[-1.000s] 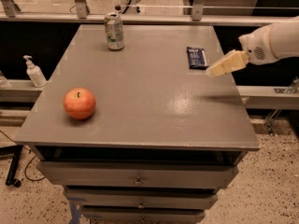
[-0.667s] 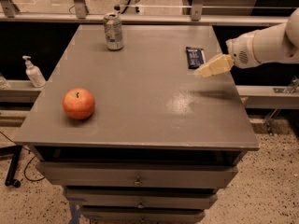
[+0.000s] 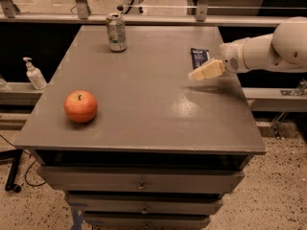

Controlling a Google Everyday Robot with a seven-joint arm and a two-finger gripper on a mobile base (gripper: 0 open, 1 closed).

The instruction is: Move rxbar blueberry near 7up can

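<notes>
The rxbar blueberry (image 3: 198,56) is a dark navy wrapper lying flat near the right edge of the grey table (image 3: 144,109). The 7up can (image 3: 116,31) stands upright at the far edge, left of centre. My gripper (image 3: 202,73) reaches in from the right on a white arm; its cream fingers hover just in front of the bar's near end and cover part of it. It holds nothing that I can see.
A red apple (image 3: 81,106) sits at the near left of the table. A white pump bottle (image 3: 34,74) stands on a ledge off the table's left side. Drawers are below the tabletop. A rail runs behind the table.
My gripper and arm have moved left, from beyond the table's right edge to just in front of the bar. The bar, can and apple have not moved.
</notes>
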